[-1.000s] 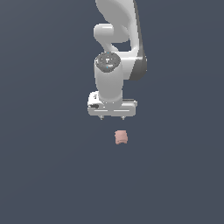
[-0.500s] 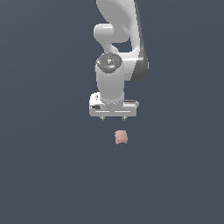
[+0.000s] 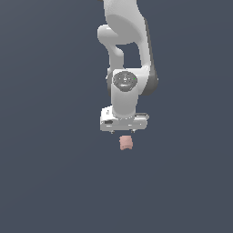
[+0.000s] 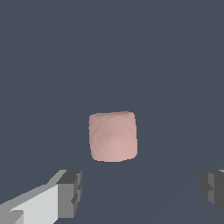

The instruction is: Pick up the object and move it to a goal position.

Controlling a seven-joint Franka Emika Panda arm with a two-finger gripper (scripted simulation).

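The object (image 3: 125,143) is a small salmon-pink lump with rounded edges, resting on the dark grey floor. My white gripper (image 3: 124,131) hangs directly above it, with only a small gap showing between hand and lump in the exterior view. In the wrist view the object (image 4: 113,136) sits just beyond the gripper (image 4: 142,190). The two fingers (image 4: 70,192) are spread far wider than the lump. The gripper is open and holds nothing.
A uniform dark grey floor (image 3: 50,182) surrounds the object. The white arm (image 3: 125,41) rises above the gripper. No other objects or marked spot show.
The gripper has come down and shifted slightly toward the exterior view's right, closing most of the gap above the object. The object has not moved.
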